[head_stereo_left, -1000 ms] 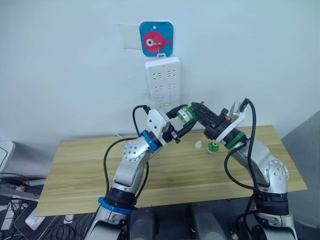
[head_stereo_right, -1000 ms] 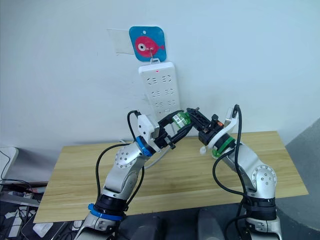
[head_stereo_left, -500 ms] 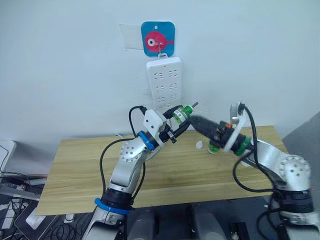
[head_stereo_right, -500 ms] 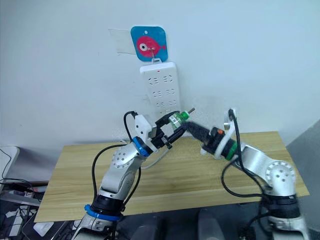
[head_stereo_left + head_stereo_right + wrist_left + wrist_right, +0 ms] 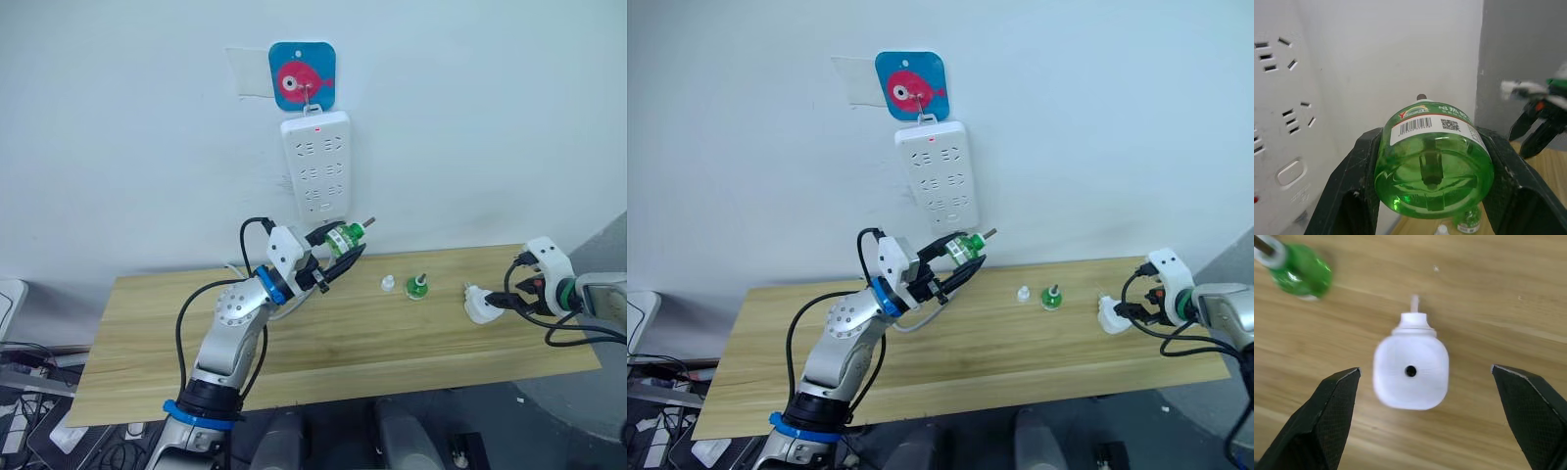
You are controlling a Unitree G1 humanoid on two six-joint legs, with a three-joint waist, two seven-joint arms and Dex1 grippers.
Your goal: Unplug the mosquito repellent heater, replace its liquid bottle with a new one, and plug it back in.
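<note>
My left gripper is shut on a green liquid bottle, held tilted in the air just below the wall power strip, its dark wick bare. In the left wrist view the bottle sits base-on between the black fingers. The mosquito repellent heater, white and rounded, lies on the table's right end. My right gripper is open beside it. In the right wrist view the heater lies between the spread fingertips, untouched. A second small green bottle stands mid-table. I cannot tell which bottle is the new one.
A small white cap lies just left of the standing bottle. The strip hangs from a blue hook plate with a pink fish. The wooden table is bare on its left half; its right edge is close to the heater.
My right arm has swung away from the held bottle to the table's right end and its gripper has opened. The left gripper keeps the bottle in about the same place.
</note>
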